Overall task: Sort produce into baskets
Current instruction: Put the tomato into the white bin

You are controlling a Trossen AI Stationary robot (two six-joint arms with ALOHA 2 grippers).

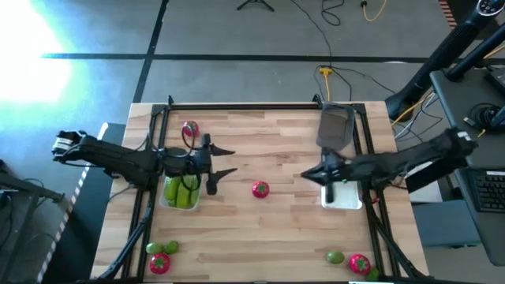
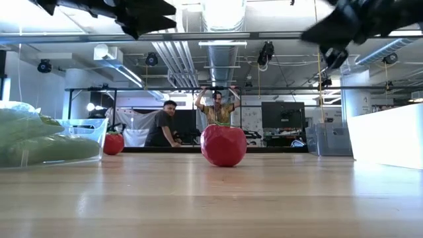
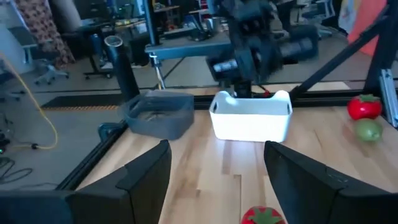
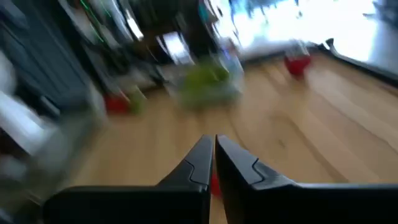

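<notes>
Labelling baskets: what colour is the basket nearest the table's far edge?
Dark grey basket, clearest in the left wrist view.

Left gripper (image 1: 223,164) hangs open over mid-table, a basket (image 1: 180,195) of cucumbers (image 1: 182,192) just behind it, one tomato (image 1: 259,188) just ahead. Beyond that tomato the right gripper (image 1: 308,176), closed, hangs beside another basket (image 1: 342,197).

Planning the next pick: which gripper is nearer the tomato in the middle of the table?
Left, narrowly. The left gripper hangs open just left of the tomato; the right gripper, shut, sits slightly farther to its right.
</notes>
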